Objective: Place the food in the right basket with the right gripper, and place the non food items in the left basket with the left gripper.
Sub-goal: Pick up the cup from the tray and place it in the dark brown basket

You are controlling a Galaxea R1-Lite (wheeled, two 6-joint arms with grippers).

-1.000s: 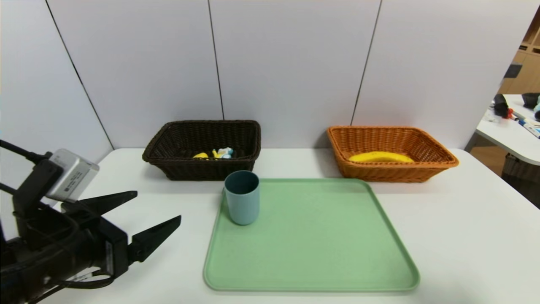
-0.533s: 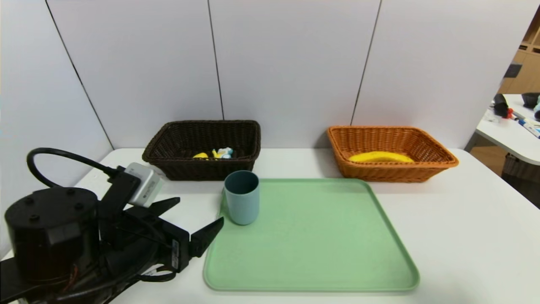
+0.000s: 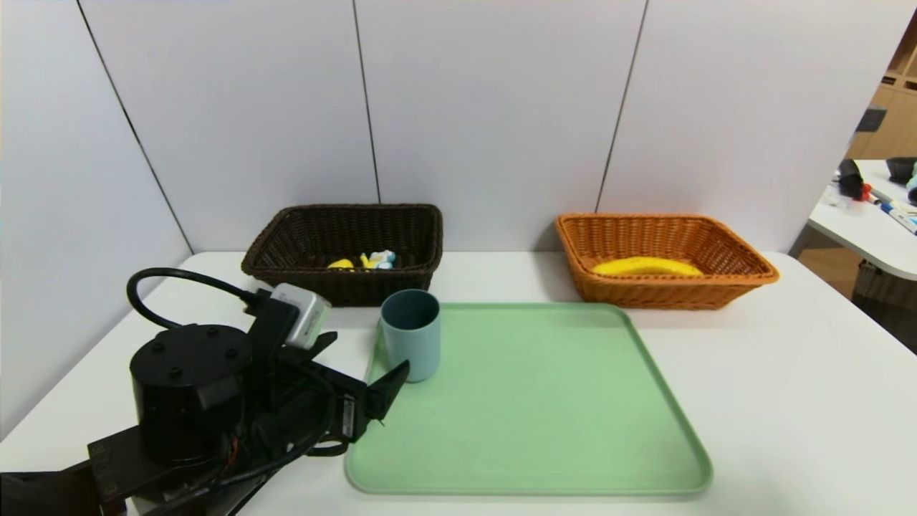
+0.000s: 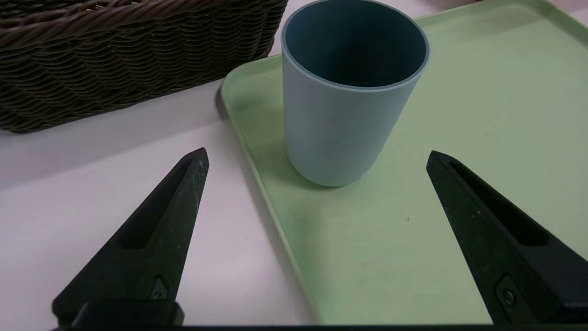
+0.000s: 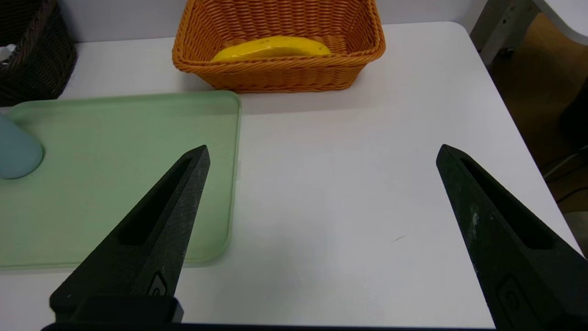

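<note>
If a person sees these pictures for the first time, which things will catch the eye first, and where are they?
First comes the blue cup, upright on the back left corner of the green tray, with the left gripper open just short of it, the cup not yet between its fingers. Behind stand a dark basket on the left and an orange basket holding a banana on the right.

Blue cup (image 4: 349, 101) standing just ahead of the wide-open left end effector (image 4: 317, 156), no other thing between them, dark basket (image 4: 115, 55) close beside the cup, big bare stretch of green tray (image 3: 544, 416), bare tabletop (image 5: 349, 184) under the open right end effector (image 5: 321, 154)
</note>
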